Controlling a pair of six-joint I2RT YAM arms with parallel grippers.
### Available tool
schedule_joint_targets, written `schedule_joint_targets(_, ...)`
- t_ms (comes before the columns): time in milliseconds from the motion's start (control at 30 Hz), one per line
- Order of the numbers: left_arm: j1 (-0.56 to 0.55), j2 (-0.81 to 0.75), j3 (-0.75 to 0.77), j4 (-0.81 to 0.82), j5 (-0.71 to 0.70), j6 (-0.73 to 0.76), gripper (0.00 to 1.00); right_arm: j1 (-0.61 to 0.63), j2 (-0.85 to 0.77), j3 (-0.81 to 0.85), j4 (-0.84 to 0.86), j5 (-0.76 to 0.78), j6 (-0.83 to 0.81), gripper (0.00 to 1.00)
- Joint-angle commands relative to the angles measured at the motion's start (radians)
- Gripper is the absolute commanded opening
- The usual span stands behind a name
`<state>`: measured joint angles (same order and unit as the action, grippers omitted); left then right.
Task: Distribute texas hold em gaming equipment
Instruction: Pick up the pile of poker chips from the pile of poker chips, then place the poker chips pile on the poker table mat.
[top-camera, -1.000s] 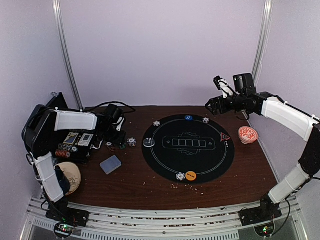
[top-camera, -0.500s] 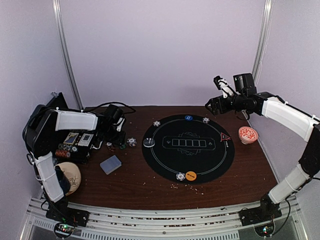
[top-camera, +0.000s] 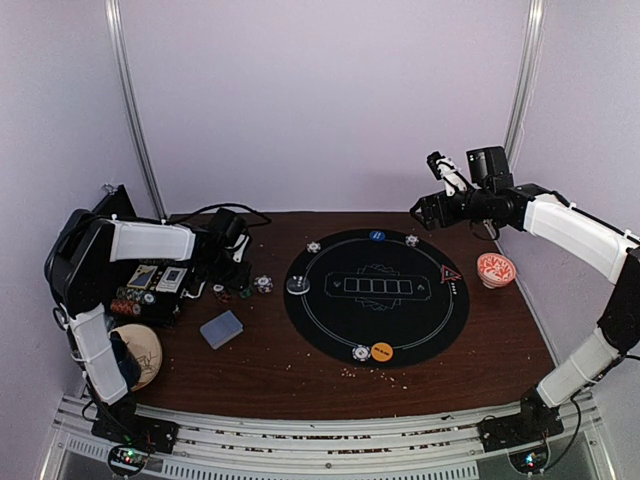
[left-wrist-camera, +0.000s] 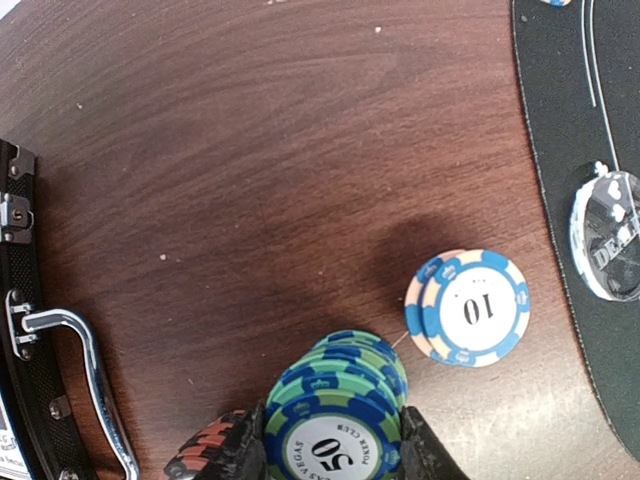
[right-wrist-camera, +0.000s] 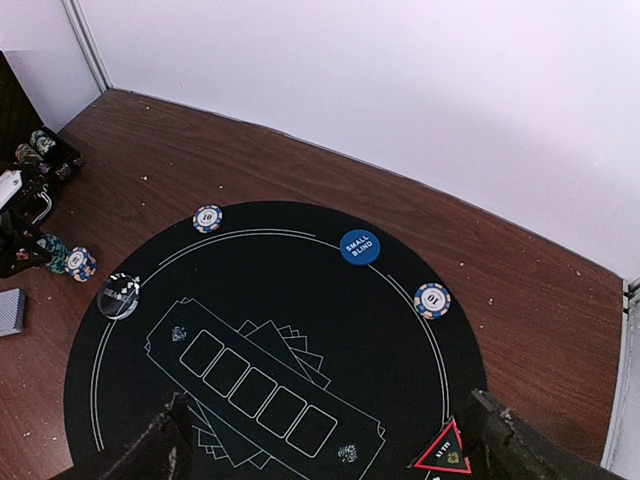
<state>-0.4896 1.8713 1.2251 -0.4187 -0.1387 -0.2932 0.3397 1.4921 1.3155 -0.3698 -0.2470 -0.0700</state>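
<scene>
Left gripper (left-wrist-camera: 335, 458): closed on a stack of green-and-blue chips (left-wrist-camera: 335, 415) marked 50, one finger pressed to each side of it. The stack is over the left part of the tabletop (top-camera: 270, 370), between the black case (left-wrist-camera: 40, 400) at the left edge and the round black mat (top-camera: 420, 320) at the centre. Whether the stack rests on the wood or is raised off it cannot be told.

Just beside the left finger lie some red chips (left-wrist-camera: 205, 448). A pair of blue-and-white chips (left-wrist-camera: 468, 308) marked 10, one slightly offset on the other, lies on the wood near the gripped stack but apart from it, short of the mat's left rim. On that rim sits a clear dealer button (left-wrist-camera: 608, 235).

Right gripper (right-wrist-camera: 335, 460): jaws wide, holding nothing, raised above the far right part of the tabletop.

On the mat: a blue disc (right-wrist-camera: 359, 247) at the far rim, with a single chip on either side (right-wrist-camera: 208, 218) (right-wrist-camera: 432, 300). A red triangle marker (top-camera: 449, 274) is at the right rim. An orange disc (top-camera: 382, 351) is at the near rim, touching another chip (top-camera: 361, 352).

A deck of cards (top-camera: 221, 329), grey-blue back up, lies on the wood toward the near left corner. A patterned bowl (top-camera: 496, 268) stands near the right edge.
</scene>
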Motion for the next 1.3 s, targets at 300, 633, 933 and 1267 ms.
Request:
schedule_joint_targets(300,-0.087,-0.034,0.148,0.003,-0.037,0.010,0.27,-0.005,-0.026,-0.016,0.024,0.025,0.024,0.95)
schedule_joint_targets(633,-0.310,0.228,0.474,-0.047,-0.043,-0.004,0.27,-0.018,-0.055,-0.034,0.064,0.123,0.050,0.95)
schedule_joint_targets(933,-0.450,0.525,0.805,-0.040,-0.005,-0.021,0.27,-0.081,-0.110,-0.073,0.116,0.115,0.083,0.96)
schedule_joint_targets(1267,-0.462,0.643,0.872,-0.034,-0.019,-0.056,0.28,-0.087,-0.110,-0.074,0.117,0.087,0.085,0.95)
